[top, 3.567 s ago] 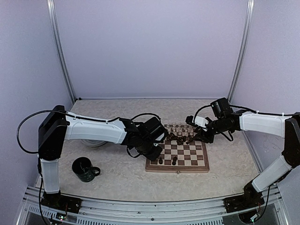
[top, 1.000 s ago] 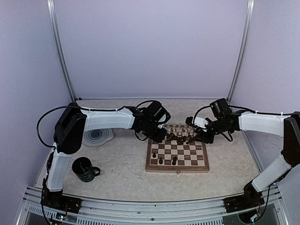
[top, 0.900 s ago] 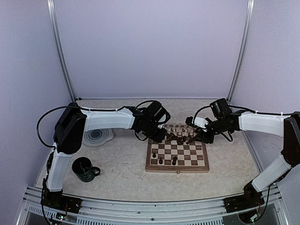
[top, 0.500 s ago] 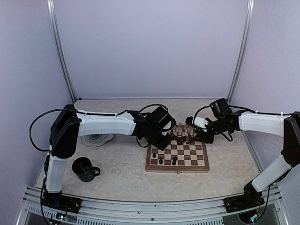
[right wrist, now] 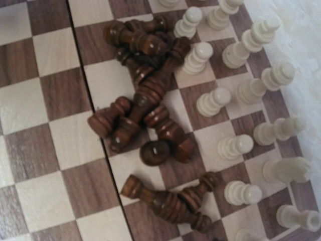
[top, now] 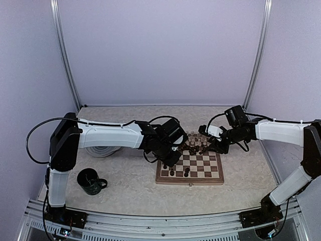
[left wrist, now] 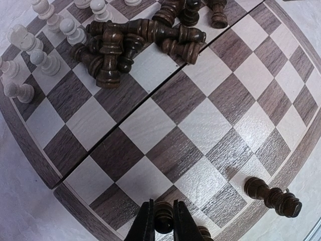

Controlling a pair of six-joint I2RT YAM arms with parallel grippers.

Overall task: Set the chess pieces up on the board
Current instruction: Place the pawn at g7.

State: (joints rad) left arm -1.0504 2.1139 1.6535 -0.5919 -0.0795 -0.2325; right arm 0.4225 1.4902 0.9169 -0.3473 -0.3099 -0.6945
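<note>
The board (top: 189, 181) lies mid-table. Its far rows hold upright cream pieces (top: 193, 136) and a heap of fallen dark pieces (top: 193, 146). My left gripper (top: 170, 159) hangs over the board's near-left part. In the left wrist view the left gripper (left wrist: 163, 203) is shut on a dark piece (left wrist: 163, 218) above the board (left wrist: 200, 125). Another dark piece (left wrist: 273, 197) stands near the rim. My right gripper (top: 210, 146) hovers at the far-right by the heap; its fingers do not show in the right wrist view, which shows the dark heap (right wrist: 145, 100) and the cream pieces (right wrist: 235, 100).
A dark green mug (top: 92, 182) stands at the near left. A round grey plate (top: 100, 150) lies left of the board, partly under my left arm. Three dark pieces (top: 179, 172) stand on the board's near rows.
My left gripper went from the board's near-left to the dark heap at the far edge, then came back toward the near-left holding a dark piece. The right arm has not moved.
</note>
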